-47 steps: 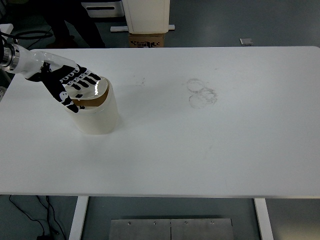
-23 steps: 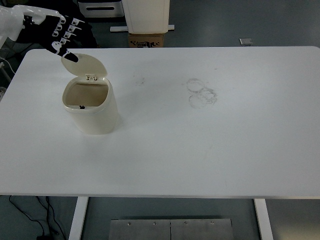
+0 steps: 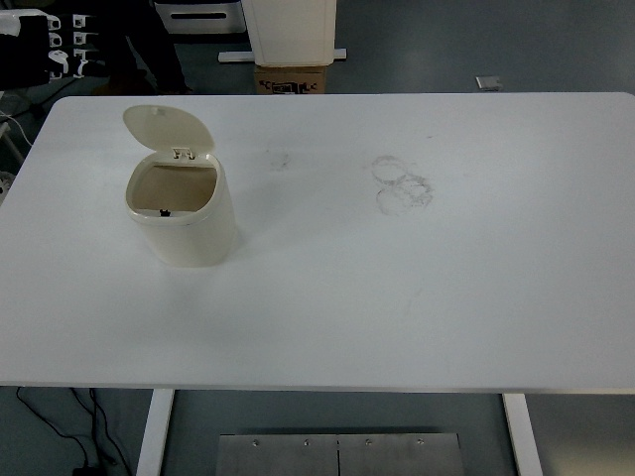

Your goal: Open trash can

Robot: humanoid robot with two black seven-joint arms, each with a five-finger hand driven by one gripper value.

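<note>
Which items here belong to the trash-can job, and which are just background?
Job: trash can, its lid standing open, left hand at the top left corner.
Background: table, ring marks, cardboard box.

Only the left hand [image 3: 48, 52] shows, beyond the far-left corner of the white surface [image 3: 397, 278]. It is black, with small white square markings set in rows along its fingers. A strip of white casing runs along its upper edge.
</note>
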